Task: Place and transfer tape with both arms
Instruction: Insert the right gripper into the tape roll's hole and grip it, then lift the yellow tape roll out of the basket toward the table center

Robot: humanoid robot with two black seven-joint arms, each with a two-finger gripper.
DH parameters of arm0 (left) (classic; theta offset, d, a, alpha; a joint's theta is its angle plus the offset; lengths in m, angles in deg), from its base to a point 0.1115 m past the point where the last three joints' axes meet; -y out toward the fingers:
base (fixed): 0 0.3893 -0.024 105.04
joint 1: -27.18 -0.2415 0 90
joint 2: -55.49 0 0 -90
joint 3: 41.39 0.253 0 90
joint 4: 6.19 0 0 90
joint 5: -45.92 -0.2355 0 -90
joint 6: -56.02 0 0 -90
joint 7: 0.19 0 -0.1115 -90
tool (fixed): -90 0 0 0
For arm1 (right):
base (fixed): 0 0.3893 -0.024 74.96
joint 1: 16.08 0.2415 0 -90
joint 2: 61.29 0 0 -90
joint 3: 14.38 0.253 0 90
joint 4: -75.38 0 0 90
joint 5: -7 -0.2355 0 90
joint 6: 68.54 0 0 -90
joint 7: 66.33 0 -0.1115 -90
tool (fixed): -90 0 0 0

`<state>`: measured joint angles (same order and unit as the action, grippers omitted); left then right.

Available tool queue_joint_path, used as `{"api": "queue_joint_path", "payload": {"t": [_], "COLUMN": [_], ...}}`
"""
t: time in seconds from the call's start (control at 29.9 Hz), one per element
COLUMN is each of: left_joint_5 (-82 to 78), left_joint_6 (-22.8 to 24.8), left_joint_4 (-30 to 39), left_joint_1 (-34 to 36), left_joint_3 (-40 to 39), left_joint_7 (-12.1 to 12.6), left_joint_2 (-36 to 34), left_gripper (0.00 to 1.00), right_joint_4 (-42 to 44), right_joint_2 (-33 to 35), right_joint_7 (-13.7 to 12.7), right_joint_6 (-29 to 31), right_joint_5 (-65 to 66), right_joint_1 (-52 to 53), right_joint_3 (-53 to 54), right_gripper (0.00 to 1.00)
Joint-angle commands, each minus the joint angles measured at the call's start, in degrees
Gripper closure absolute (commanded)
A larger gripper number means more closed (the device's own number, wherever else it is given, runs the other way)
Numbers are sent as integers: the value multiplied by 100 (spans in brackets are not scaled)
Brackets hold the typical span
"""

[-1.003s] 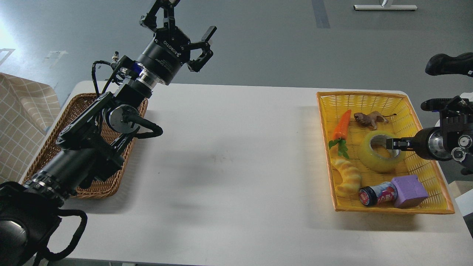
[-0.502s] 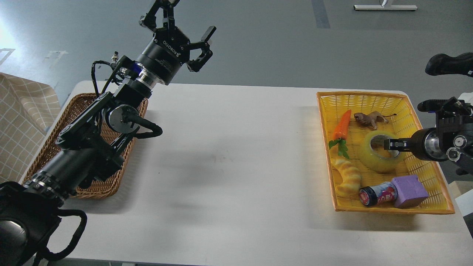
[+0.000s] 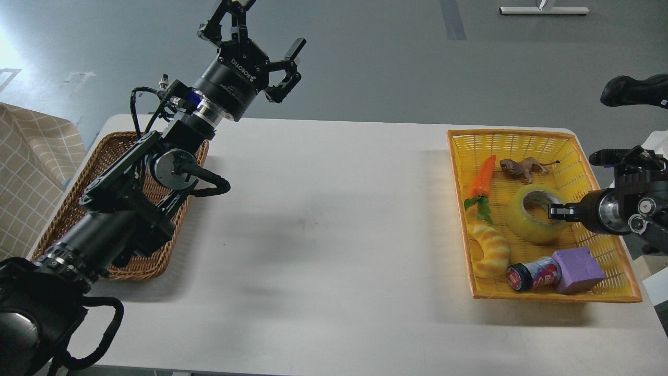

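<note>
The tape [image 3: 528, 227], a glossy yellow roll with a pale core, lies in the yellow basket [image 3: 605, 249] at the right of the table. My right gripper [image 3: 555, 212] reaches in from the right, and its dark tip sits over the right side of the tape's core and rim. It is seen nearly end-on, so I cannot tell its fingers apart. My left gripper [image 3: 259, 32] is open and empty, raised high above the table's far left, well away from the tape.
The yellow basket also holds a toy carrot [image 3: 482, 176], a toy lion [image 3: 524, 168], a pale ridged croissant toy [image 3: 492, 250], a small jar [image 3: 533, 275] and a purple block [image 3: 577, 269]. A brown wicker basket [image 3: 140, 261] lies under my left arm. A checked cloth [image 3: 28, 180] hangs at the left.
My right gripper has dropped slightly and shifted a little right at the tape's core. The tape and my left arm have barely moved.
</note>
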<state>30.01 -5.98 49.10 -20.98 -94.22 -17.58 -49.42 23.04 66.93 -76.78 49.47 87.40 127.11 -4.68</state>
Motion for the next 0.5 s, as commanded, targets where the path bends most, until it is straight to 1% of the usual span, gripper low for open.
{"api": "queue_joint_path", "payload": {"t": [0.0,0.07,0.23,0.37,0.47], "left_joint_5": [0,0,0,0,0], "left_joint_6": [0,0,0,0,0], "left_joint_4": [0,-18,-53,-53,-53], "left_joint_1": [0,0,61,140,140], "left_joint_3": [2,2,19,10,45], "left_joint_7": [-1,-1,7,7,16], "left_joint_2": [-20,-20,-3,59,85], "left_gripper": [2,2,2,2,2], "right_joint_4": [22,22,-74,-101,-451], "right_joint_2": [-42,-77,-60,125,519], "right_joint_7": [-1,-1,-18,-18,-10], "right_joint_6": [0,0,0,0,0], "right_joint_5": [-7,-16,-16,-174,-420], "right_joint_1": [25,69,253,446,710], "right_joint_3": [32,41,58,67,67], "right_gripper": [96,100,100,100,100]}}
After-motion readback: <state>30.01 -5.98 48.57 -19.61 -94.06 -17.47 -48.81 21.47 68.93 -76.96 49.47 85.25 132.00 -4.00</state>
